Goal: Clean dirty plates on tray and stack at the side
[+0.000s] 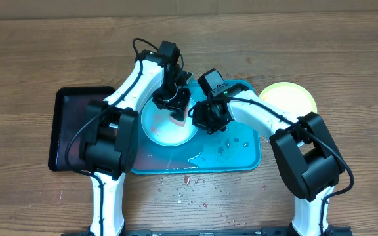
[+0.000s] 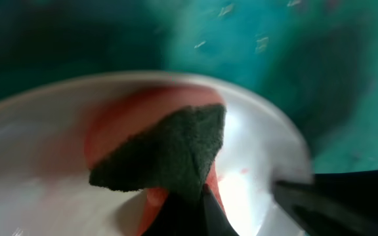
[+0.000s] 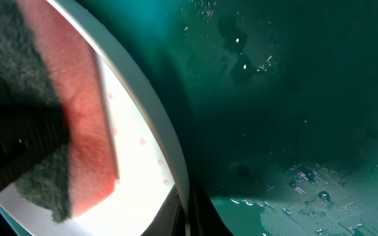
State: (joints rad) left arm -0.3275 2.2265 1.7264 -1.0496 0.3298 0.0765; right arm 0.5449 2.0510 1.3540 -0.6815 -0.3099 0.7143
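A light-blue-rimmed plate [image 1: 166, 131] lies on the teal tray [image 1: 235, 154]. My left gripper [image 1: 174, 103] is shut on a red sponge with a dark green scouring face [image 2: 166, 151], pressed on the plate's white centre [image 2: 38, 170]. My right gripper [image 1: 202, 118] is shut on the plate's right rim [image 3: 151, 111], its jaws [image 3: 190, 213] pinching the edge. The sponge [image 3: 84, 131] also shows in the right wrist view. A yellow-green plate [image 1: 289, 98] lies on the table right of the tray. The cream/pink plate is not in view.
A black tray [image 1: 67, 131] lies left of the teal tray. The teal tray's floor [image 3: 294, 98] is wet with puddles and drops. Red crumbs and drops [image 1: 188, 180] lie on the wooden table in front of the tray.
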